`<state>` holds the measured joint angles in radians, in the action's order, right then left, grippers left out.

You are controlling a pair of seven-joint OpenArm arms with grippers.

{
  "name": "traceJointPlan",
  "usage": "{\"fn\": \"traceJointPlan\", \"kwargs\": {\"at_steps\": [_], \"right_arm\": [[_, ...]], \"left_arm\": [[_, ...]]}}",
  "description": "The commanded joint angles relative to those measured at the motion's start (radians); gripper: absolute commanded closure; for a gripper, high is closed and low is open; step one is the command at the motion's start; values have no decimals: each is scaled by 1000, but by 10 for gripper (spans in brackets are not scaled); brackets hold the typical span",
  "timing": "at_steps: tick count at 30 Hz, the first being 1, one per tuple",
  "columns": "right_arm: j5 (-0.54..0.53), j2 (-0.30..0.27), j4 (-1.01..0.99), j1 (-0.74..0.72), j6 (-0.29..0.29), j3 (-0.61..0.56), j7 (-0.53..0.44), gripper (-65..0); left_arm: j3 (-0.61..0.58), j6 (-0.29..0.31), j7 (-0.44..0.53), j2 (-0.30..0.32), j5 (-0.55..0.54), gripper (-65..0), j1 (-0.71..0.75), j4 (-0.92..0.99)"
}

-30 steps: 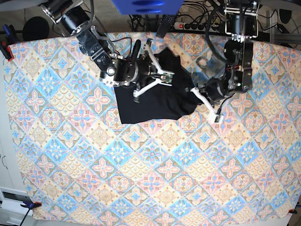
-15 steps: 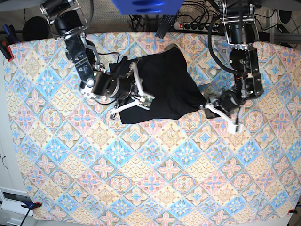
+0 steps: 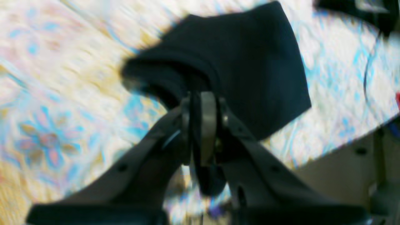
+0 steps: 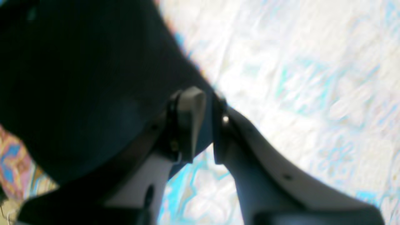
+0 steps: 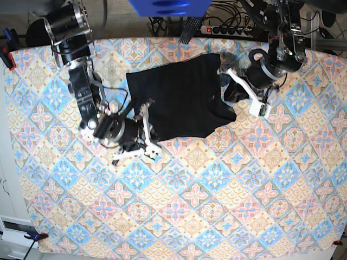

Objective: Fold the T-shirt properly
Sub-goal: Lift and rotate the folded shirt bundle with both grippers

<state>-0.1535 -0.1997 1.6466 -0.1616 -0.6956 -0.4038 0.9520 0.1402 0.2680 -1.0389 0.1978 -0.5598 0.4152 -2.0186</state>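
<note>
The black T-shirt [image 5: 181, 97] lies partly folded on the patterned table at the back middle. My left gripper [image 5: 232, 91], on the right of the base view, is shut on the shirt's right edge. In the left wrist view the gripper [image 3: 201, 97] pinches a raised fold of the T-shirt [image 3: 250, 72]. My right gripper [image 5: 147, 130], on the left of the base view, is shut on the shirt's front-left edge. In the right wrist view the gripper [image 4: 203, 100] has the T-shirt [image 4: 78, 78] between its fingers. Both wrist views are blurred.
The patterned tablecloth [image 5: 179, 200] covers the whole table. A power strip and cables [image 5: 227, 30] lie off the front-left corner. A blue object [image 5: 168, 6] hangs at the top middle. A red clamp [image 5: 5, 57] grips the left edge. The table's edge [image 3: 343, 137] shows in the left wrist view.
My right gripper has moved forward and toward the left of the base view while holding the shirt's edge. My left gripper has swung toward the back with the right edge. The shirt now lies spread wider.
</note>
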Motion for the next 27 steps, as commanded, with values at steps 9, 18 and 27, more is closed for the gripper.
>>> {"fn": "traceJointPlan", "kwargs": {"at_steps": [9, 18, 27], "right_arm": [[-5, 98, -248, -168, -3, -4, -12, -91], [-5, 113, -579, -281, -3, -34, -159, -91], [-5, 75, -695, -303, -3, -246, -213, -87]], "left_arm": [[-181, -5, 12, 10, 10, -34, 44, 5], [-287, -5, 19, 7, 163, -34, -16, 169], [-278, -5, 21, 10, 182, -34, -177, 318]]}}
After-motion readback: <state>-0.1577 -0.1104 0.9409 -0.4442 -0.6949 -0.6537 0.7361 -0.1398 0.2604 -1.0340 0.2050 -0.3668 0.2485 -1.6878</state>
